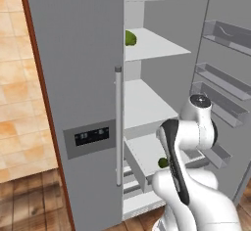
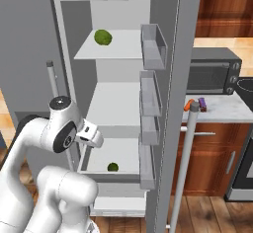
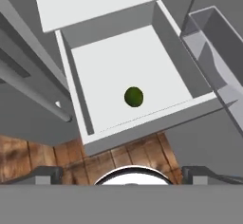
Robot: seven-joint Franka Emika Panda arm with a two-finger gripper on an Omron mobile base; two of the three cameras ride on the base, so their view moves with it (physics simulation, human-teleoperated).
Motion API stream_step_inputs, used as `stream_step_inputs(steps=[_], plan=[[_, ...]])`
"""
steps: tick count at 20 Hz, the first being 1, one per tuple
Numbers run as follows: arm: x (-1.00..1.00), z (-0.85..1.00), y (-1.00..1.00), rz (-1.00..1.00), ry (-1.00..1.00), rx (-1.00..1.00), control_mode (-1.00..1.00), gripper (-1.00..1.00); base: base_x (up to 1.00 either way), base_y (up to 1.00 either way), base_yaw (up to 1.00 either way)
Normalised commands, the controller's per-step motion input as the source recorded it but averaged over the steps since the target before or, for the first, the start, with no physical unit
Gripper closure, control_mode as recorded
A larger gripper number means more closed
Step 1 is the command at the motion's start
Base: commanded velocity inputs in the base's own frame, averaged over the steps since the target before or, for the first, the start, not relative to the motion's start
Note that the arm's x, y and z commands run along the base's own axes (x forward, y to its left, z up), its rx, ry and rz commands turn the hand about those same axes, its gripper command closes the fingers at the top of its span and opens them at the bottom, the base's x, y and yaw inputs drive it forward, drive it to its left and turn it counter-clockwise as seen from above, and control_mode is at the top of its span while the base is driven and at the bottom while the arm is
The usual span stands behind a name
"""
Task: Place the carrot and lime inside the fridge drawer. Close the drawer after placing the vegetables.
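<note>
While the fridge drawer [image 3: 142, 137] stands pulled out of the open fridge, the lime [image 3: 134, 97] lies alone on its pale floor, near the front wall and apart from both side walls; round as it is, it points no particular way. The drawer's long side runs across the fridge, its plain front facing the room. The carrot [image 2: 189, 104] lies on the desk [image 2: 222, 109] to the right of the open door, tilted, just beside a purple-wrapped bar [image 2: 202, 102] and in front of a dark microwave [image 2: 212, 71]. A larger yellow-green fruit [image 2: 103, 36] sits on an upper shelf. Translucent door bins [image 2: 150, 98] flank the drawer's right side. The claw [image 2: 92, 134] hangs above the drawer, fingers spread wide and holding nothing. No writing can be read.
</note>
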Motion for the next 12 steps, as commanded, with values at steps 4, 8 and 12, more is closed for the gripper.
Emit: stream_step_inputs(steps=[4,8,12], plan=[[0.00,0.00,0.06,0.00,0.03,-0.02,-1.00,-1.00,0.00,0.00,0.00],[0.00,0.00,0.00,0.00,0.00,0.00,1.00,-1.00,-0.77,-0.17,-0.06],[0.00,0.00,0.00,0.00,0.00,0.00,1.00,-1.00,-1.00,-0.34,-0.16]])
